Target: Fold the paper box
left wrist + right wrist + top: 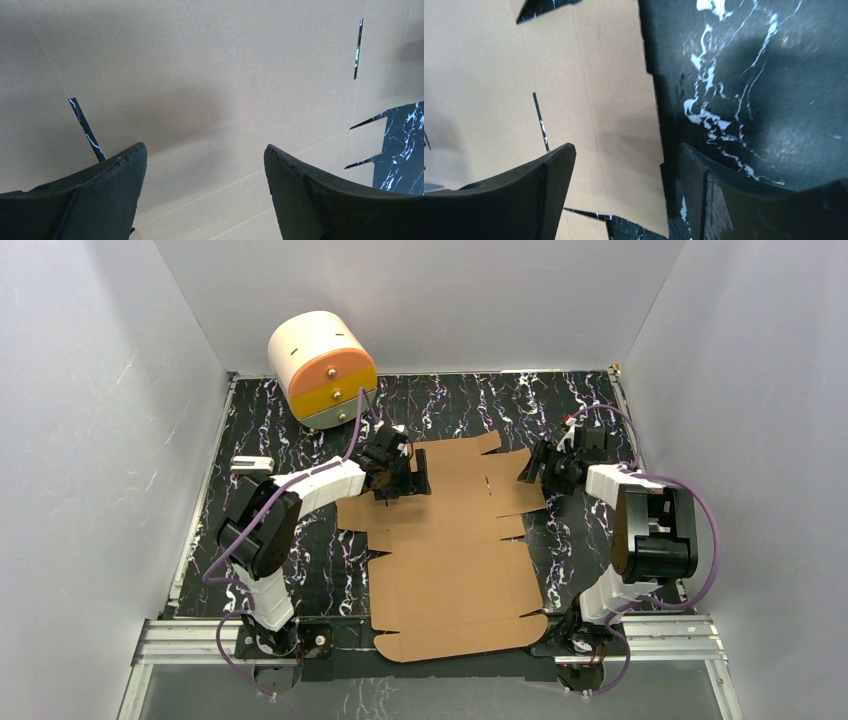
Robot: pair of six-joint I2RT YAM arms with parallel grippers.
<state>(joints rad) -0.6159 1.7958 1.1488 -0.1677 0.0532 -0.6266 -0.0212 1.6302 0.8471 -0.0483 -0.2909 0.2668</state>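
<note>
The paper box (pixel 455 550) is a flat brown die-cut cardboard sheet with flaps and slits, lying on the dark marbled table. My left gripper (pixel 405 472) hovers over its far left part, open and empty; the left wrist view shows bare cardboard (pixel 210 75) between the wide-apart fingers (pixel 115 195). My right gripper (pixel 540 468) is open at the sheet's far right edge. In the right wrist view one finger (pixel 539 185) is over the side flap (pixel 619 125) and the other over the table. Whether either gripper touches the sheet I cannot tell.
A cream cylindrical cabinet (pixel 322 368) with orange and yellow drawers stands at the back left. A small white block (pixel 252 464) lies at the left table edge. White walls enclose the table; a metal rail (pixel 190 640) runs along the front.
</note>
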